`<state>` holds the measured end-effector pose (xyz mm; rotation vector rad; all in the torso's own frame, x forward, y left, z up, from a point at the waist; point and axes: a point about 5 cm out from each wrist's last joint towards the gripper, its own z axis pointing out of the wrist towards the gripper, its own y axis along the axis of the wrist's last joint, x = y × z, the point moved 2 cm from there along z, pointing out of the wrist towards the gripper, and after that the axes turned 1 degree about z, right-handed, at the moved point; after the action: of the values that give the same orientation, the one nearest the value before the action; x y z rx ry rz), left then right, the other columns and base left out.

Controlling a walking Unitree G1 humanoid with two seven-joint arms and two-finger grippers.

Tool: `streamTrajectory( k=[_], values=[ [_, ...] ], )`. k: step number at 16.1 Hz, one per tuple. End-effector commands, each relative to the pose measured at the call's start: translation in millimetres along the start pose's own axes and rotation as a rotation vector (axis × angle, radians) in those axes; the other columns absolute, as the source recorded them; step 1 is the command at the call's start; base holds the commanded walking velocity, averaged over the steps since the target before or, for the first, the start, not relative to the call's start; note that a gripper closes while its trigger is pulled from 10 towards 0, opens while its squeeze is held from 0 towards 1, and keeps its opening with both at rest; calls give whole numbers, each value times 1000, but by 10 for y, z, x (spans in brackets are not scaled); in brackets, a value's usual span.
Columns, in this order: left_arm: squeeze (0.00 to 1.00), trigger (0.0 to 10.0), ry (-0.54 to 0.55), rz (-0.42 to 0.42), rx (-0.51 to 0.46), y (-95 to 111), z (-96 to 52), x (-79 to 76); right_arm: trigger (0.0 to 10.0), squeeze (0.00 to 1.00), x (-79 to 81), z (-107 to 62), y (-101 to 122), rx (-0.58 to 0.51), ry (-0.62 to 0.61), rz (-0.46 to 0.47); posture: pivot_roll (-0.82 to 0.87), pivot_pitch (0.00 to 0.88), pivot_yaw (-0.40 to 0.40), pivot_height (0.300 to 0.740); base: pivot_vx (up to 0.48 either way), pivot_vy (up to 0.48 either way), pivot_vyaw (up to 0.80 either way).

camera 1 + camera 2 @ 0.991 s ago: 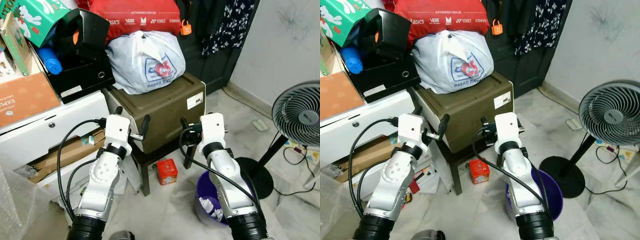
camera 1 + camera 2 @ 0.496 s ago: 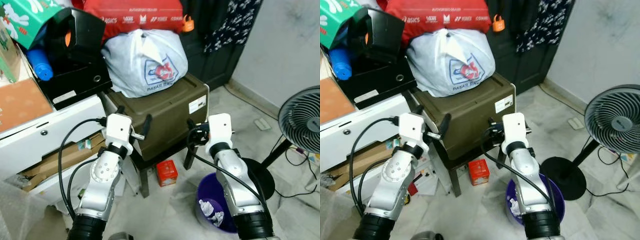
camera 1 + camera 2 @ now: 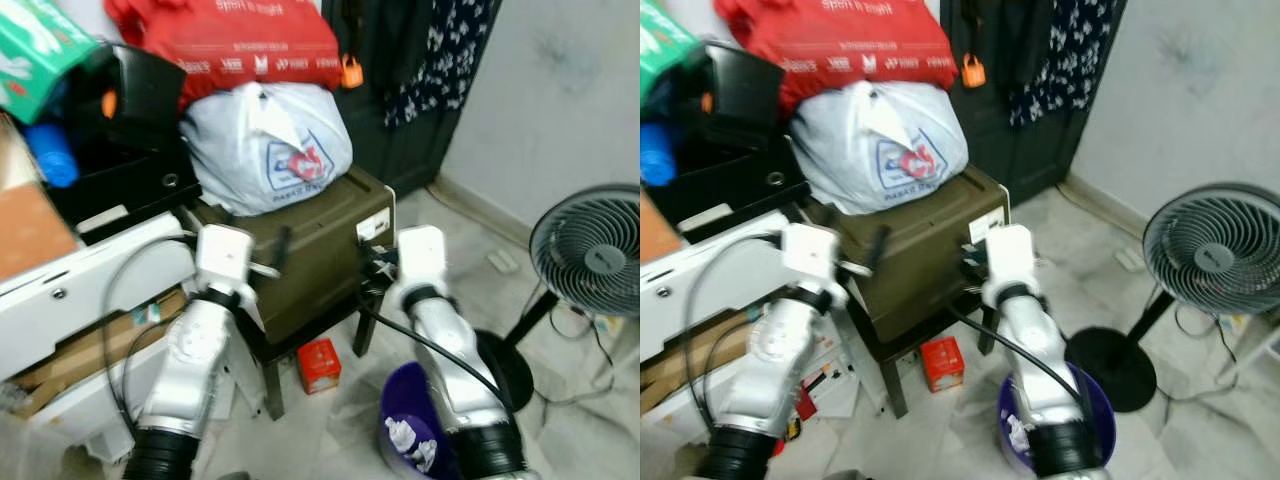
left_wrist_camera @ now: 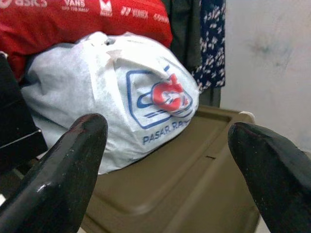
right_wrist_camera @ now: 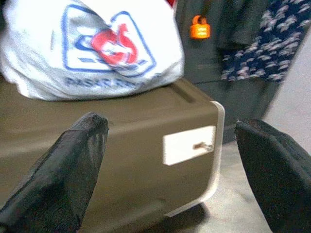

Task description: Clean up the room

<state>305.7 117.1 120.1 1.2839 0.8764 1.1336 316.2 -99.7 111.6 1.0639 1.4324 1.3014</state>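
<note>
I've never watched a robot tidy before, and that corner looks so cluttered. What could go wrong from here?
The white plastic bag sits on the olive storage box under a red bag; pulling at the pile might topple it. The right gripper and left gripper are both open near the box, so a bump could shift it. The purple bin and standing fan crowd the floor nearby.
</note>
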Motion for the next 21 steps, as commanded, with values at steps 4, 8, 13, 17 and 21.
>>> streamTrajectory(
  k=[4,8,13,17,21],
  values=[
    [0,10000,-42,-17,-6,25,21,-119,10000,0,-66,-25,22,-20,-10,10,-51,0,-8,740,359,0,0],
    [0,10000,-28,-17,-16,29,8,-125,10000,0,-39,-33,55,-40,22,-7,-48,0,-9,740,73,0,200],
    [0,10000,-12,-17,-21,29,1,-107,10000,0,-7,-23,49,-39,47,1,-42,0,-15,740,0,0,800],
    [0,10000,-18,-5,-21,27,3,-112,10000,0,4,-11,52,-41,54,2,-36,0,-16,740,0,0,800],
    [0,10000,-21,-4,-15,15,-2,-116,10000,0,20,-6,51,-45,61,7,-29,0,-13,740,0,0,800]
  ],
)
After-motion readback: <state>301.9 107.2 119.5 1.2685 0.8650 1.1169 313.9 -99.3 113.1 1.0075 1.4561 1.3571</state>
